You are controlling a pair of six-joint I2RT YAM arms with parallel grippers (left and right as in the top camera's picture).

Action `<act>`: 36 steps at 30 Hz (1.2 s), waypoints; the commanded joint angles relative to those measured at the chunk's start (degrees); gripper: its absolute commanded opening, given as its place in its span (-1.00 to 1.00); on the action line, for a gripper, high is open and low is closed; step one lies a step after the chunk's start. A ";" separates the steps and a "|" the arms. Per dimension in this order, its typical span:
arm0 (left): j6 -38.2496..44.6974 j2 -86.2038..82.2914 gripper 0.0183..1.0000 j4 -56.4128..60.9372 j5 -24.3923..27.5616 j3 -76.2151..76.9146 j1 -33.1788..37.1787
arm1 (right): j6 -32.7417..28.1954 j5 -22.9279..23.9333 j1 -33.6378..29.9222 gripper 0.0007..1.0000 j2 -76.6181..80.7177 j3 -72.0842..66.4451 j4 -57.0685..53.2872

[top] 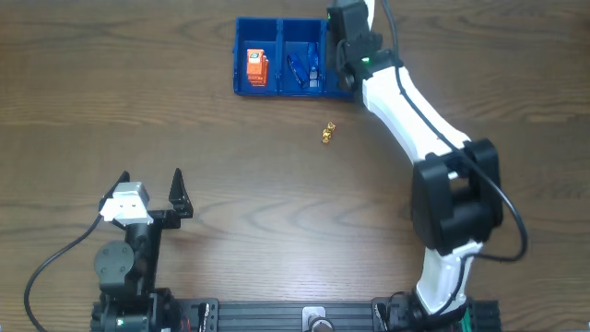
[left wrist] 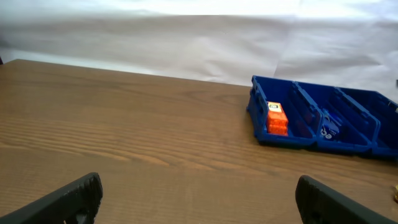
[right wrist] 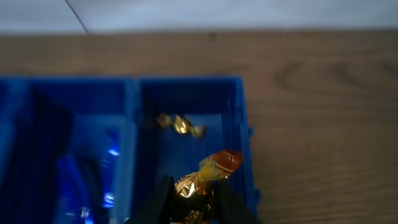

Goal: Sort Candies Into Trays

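**Candy sort: third gold piece gripped over the tray's end compartment**

Counts. One blue plastic tray [top: 237,55] with three compartments side by side stood at the far middle of the brown wooden table [top: 138,92]. Three gold-foil candies in all.
- The loose gold-foil candy [top: 328,134] lay on the bare table, near the tray's front wall and apart from it.
- The resting gold-foil candy [right wrist: 180,124] lay on the floor of the tray's right-end compartment.
- The gripped gold-foil candy [right wrist: 200,185], with a reddish twisted end, was over that same compartment.

The orange wrapped candy [top: 256,66] sat in the left-end compartment. The blue-wrapped candies [top: 300,68] sat in the middle one.

End effectors. The right end effector [right wrist: 194,208] was clenched on the gripped gold-foil candy, poised above the right-end compartment near its outer wall. The left end effector [top: 150,177] stood released, fingers spread wide with nothing between them. It was raised over the table near the left arm's base, well apart from the tray.

Hard to make out.
- The orange piece may have been one pack or two stacked; could not tell.
- The blue pieces blurred together, so no count was taken.
- The right arm covered the tray's right end in the top view.
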 commanded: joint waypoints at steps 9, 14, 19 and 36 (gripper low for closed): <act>0.15 -0.33 1.00 -2.19 1.20 -0.96 0.33 | -1.22 -2.12 -0.20 0.31 4.26 -0.17 0.98; 0.15 -0.33 1.00 -2.19 1.20 -0.96 0.33 | -1.27 -2.49 -0.17 1.00 3.34 0.13 2.97; 0.15 -0.33 1.00 -2.19 1.20 -0.96 0.33 | -1.25 -2.51 -0.02 1.00 -3.39 1.40 1.75; 0.15 -0.33 1.00 -2.19 1.20 -0.96 0.33 | 12.17 -12.22 7.89 1.00 -4.66 -6.45 -26.23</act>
